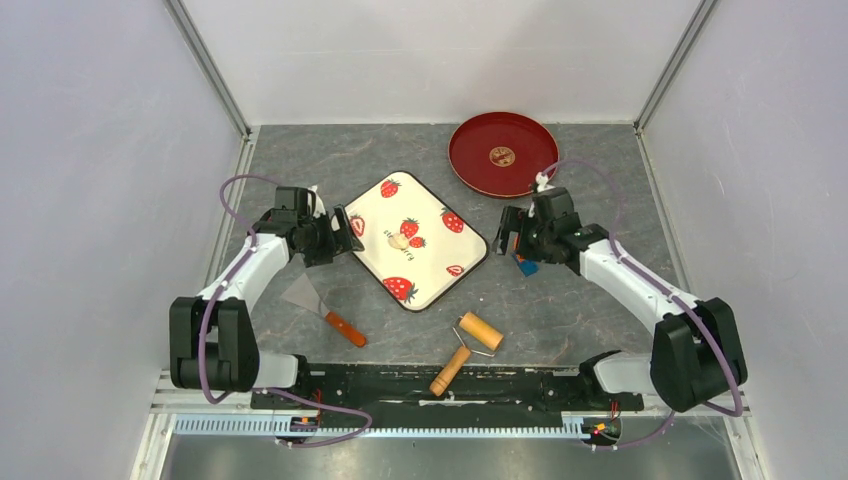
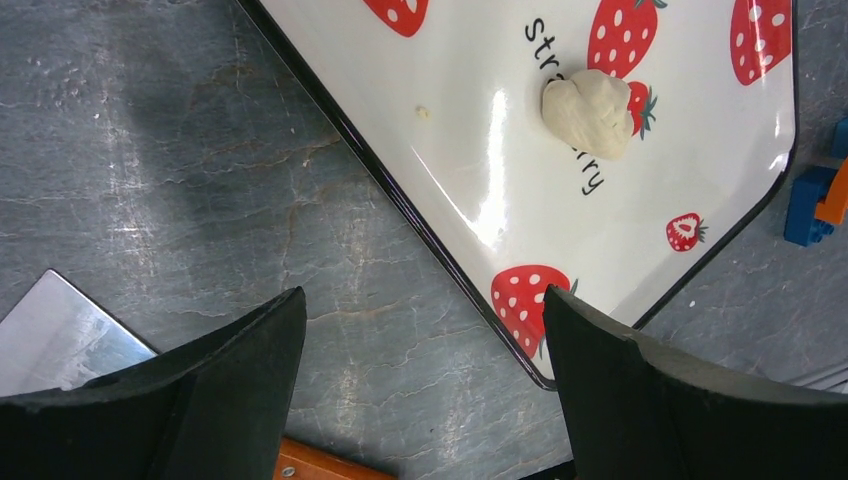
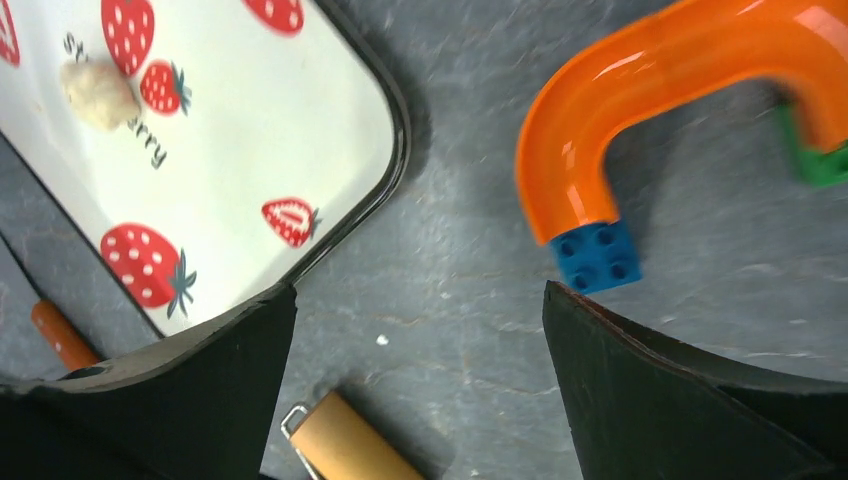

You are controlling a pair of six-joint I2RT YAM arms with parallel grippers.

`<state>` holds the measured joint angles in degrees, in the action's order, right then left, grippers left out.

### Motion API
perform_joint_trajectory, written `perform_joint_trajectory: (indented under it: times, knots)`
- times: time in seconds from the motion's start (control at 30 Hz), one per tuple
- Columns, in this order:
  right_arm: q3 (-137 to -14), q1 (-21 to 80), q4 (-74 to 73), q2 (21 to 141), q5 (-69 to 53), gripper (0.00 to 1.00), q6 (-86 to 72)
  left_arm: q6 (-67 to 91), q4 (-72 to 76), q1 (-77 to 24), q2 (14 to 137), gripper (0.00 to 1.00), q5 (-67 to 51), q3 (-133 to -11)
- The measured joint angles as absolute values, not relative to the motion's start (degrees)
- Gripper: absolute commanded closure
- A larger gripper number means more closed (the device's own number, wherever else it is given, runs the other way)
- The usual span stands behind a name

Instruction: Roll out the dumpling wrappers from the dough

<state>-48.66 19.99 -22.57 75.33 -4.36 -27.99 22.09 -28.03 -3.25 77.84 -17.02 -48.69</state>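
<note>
Since the dough (image 1: 398, 240) is a small, soft, pale lump, it looks light, sticky and easy to squash; better to press it from above with the rolling pin (image 1: 480, 331) than to pinch it. It sits mid tray (image 1: 435, 255), between the arms. Left gripper (image 1: 345, 228) is open at the tray's left edge, near the dough. Right gripper (image 1: 512, 240) is open right of the tray, farther away. Nothing is rolled flat yet.

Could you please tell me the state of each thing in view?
Tray: flat on the table.
Dough: unrolled lump, on the tray.
Red plate: empty.
Roller: lying on the table, untouched.
Scraper: lying on the table, untouched.
Orange arch: lying on the table.
Left gripper: open, empty.
Right gripper: open, empty.
</note>
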Motion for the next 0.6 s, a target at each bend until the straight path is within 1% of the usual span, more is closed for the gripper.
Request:
perform_joint_trajectory:
  times: [0.13, 0.27, 0.4, 0.47, 0.53, 0.6]
  knots:
    - [-45.39, 23.88, -21.43, 75.31, -5.61, 0.1, -31.57, 22.11, -27.94, -3.25, 78.63, 0.09, -16.95, -48.73]
    - [-43.77, 26.11, -20.1, 76.12, -6.85, 0.13, -34.04, 22.09, -28.49, -3.25, 82.5, 0.09, -16.43, -50.87]
    - [-42.72, 27.29, -17.06, 78.41, -8.32, 0.16, -36.36, 22.06, -28.64, -3.25, 87.42, 0.09, -15.35, -55.22]
    - [-42.37, 27.55, -15.73, 80.07, -9.13, 0.19, -37.5, 22.04, -28.84, -3.25, 90.26, 0.09, -14.66, -58.13]
    - [-42.35, 27.66, -14.28, 82.41, -10.13, 0.24, -38.46, 21.78, -29.47, -3.25, 93.49, 0.09, -13.3, -61.84]
    - [-42.52, 27.75, -13.43, 84.6, -10.92, 0.26, -39.0, 21.56, -30.48, -3.22, 96.64, 0.09, -11.66, -65.56]
